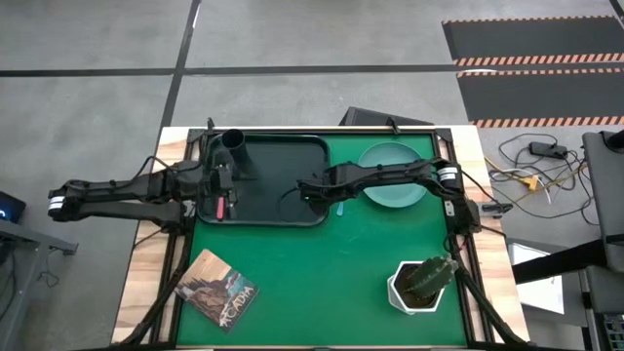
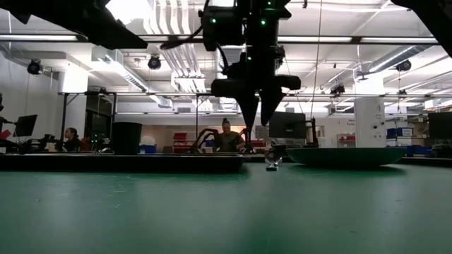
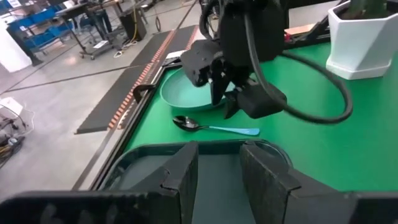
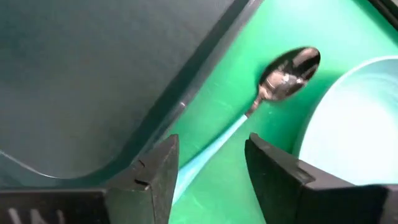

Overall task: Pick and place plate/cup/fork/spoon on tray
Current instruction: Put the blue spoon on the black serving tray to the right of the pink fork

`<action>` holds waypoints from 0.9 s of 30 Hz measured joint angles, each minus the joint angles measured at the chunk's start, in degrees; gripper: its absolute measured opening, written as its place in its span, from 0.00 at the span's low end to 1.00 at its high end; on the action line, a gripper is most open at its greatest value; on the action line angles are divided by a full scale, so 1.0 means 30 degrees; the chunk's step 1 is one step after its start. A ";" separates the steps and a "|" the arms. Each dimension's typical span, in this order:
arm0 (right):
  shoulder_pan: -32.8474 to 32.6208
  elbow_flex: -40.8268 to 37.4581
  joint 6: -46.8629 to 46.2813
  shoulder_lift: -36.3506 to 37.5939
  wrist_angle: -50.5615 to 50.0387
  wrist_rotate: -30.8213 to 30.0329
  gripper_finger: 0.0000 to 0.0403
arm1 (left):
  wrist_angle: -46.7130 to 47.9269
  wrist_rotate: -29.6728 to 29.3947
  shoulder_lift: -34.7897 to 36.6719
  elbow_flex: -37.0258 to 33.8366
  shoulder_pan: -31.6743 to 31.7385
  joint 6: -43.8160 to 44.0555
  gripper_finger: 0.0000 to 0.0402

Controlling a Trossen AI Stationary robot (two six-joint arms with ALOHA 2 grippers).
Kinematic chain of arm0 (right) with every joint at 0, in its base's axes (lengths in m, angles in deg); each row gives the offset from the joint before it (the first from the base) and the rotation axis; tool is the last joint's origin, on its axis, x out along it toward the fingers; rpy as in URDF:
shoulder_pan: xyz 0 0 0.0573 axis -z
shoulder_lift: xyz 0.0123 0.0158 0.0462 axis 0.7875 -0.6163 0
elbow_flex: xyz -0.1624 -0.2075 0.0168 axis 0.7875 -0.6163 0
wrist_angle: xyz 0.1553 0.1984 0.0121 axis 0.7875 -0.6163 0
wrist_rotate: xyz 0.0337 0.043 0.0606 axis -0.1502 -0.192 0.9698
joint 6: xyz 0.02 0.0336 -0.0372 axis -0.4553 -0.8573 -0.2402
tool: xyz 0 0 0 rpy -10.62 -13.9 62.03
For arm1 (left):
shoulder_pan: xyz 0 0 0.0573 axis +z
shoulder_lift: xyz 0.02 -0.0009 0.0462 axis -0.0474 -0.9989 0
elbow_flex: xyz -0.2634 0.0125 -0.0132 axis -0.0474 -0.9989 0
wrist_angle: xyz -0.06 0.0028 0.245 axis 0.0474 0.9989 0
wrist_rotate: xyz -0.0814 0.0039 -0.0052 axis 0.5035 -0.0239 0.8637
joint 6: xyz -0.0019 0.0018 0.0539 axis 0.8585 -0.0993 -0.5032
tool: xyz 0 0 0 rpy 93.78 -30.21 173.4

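- High view: straight down, whole table (image 1: 322, 263).
- Low view: table height, level into room.
- Left wrist view: over tray (image 3: 205, 186), toward spoon (image 3: 214, 127).
- Right wrist view: close above same spoon (image 4: 273, 93), plate (image 4: 354, 118).

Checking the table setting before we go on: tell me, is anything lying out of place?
Yes: the spoon lies on the green mat between the tray and the plate, not on the tray. The right hand hangs open just above its handle.

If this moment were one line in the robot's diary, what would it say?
right gripper: open over light blue-handled spoon on green mat | spoon: between black tray and teal-green plate | left gripper: over tray
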State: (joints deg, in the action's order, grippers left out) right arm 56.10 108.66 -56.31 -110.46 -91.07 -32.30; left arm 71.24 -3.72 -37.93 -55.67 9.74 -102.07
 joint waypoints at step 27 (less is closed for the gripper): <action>0.0413 -0.3197 -0.1970 0.0179 0.1366 0.0005 0.45 | -0.0089 -0.0451 -0.0047 0.0000 0.0000 -0.0013 0.25</action>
State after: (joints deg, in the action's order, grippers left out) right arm 57.34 99.06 -62.22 -109.93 -86.97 -32.29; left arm 70.98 -5.07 -38.07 -55.67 9.74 -102.11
